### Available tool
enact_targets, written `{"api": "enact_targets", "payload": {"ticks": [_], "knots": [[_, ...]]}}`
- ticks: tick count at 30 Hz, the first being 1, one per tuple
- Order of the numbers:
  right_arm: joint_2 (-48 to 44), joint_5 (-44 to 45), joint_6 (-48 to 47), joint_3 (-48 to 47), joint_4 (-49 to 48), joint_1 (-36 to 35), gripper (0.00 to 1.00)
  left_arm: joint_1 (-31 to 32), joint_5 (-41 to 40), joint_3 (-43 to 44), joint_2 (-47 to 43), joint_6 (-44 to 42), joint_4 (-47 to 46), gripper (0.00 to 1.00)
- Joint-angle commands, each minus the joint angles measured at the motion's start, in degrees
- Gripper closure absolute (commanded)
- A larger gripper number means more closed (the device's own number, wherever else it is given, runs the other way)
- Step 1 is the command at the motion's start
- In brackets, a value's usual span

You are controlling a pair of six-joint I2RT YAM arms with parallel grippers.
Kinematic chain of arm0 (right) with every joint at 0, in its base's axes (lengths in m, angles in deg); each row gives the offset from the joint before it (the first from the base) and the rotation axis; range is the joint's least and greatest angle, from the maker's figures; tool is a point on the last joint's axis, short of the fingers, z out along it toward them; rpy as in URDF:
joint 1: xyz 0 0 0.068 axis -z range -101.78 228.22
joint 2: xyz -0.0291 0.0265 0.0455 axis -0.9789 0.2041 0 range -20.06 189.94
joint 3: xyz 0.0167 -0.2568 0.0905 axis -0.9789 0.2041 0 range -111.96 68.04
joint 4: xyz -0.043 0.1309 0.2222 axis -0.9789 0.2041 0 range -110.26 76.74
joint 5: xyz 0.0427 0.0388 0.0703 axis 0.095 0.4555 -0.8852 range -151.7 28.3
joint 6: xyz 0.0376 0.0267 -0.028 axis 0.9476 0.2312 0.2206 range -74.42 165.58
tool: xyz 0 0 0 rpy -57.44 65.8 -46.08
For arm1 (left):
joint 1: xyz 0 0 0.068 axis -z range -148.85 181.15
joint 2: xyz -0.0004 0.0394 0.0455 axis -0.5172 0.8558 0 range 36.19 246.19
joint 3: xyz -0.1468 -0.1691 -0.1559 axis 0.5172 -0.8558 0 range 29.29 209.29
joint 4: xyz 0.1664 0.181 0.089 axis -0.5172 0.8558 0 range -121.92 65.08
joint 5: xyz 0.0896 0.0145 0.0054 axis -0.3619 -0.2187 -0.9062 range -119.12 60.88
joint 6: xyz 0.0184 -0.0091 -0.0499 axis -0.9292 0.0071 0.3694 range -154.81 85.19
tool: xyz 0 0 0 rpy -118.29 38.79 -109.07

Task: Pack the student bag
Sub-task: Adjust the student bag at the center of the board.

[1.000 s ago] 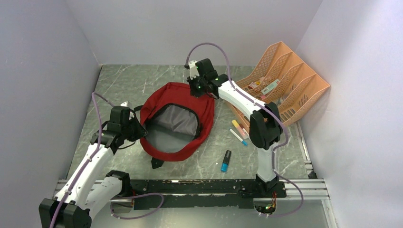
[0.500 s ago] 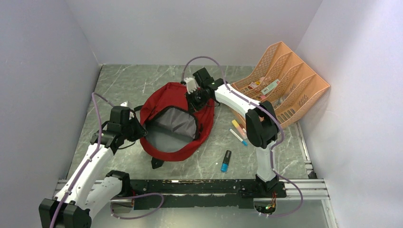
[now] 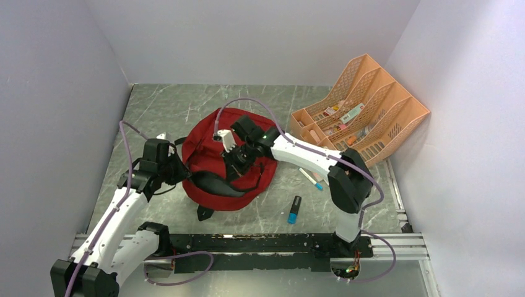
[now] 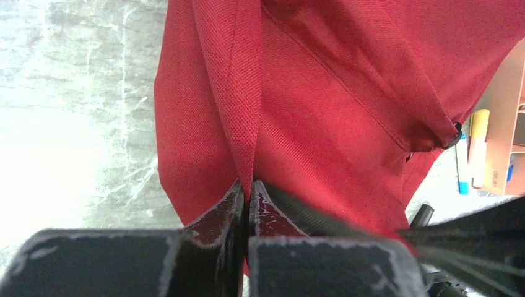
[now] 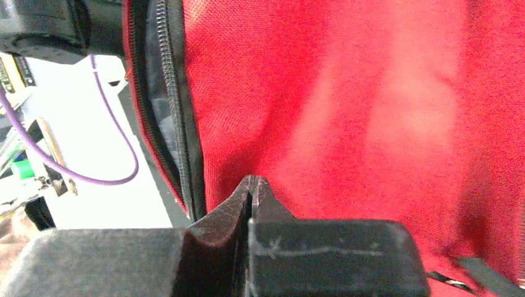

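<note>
left gripper (image 4: 249,192) is pinching a fold of the student bag (image 4: 322,124) ahead of its closed tips; right gripper (image 5: 252,185) is clamping limp cloth beside the zipper (image 5: 173,93); seams are probably holding best.

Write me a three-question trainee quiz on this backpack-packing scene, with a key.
1. True or false: the left hand is shut on fabric of the student bag.
2. Where does the peach organiser stand? A) right of the bag, by the wall B) inside the bag C) left of the bag
3. In a few words: where does the blue-capped marker lie?
Key: 1 true; 2 A; 3 on the table, outside the bag.
</note>
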Motion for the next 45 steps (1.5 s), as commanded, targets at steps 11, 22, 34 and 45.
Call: {"api": "enact_targets", "payload": {"ticks": [11, 22, 34, 45], "knots": [[-24.75, 36.58, 15.91, 20.33, -23.08, -2.07, 0.78, -0.21, -3.18, 6.10, -7.13, -1.12, 8.00, 0.87], [-29.44, 64.38, 28.02, 25.14, -15.97, -1.93, 0.76, -0.16, -5.63, 9.44, -7.95, -1.30, 8.10, 0.49], [-32.39, 45.38, 27.21, 33.66, -14.80, 13.14, 0.69, 2.44, 9.90, 13.37, 1.10, -11.14, -8.02, 0.48], [-31.39, 26.57, 29.75, 43.18, -28.48, 21.18, 0.31, 25.78, -2.97, 14.41, 13.47, -6.20, -16.88, 0.51]]}}
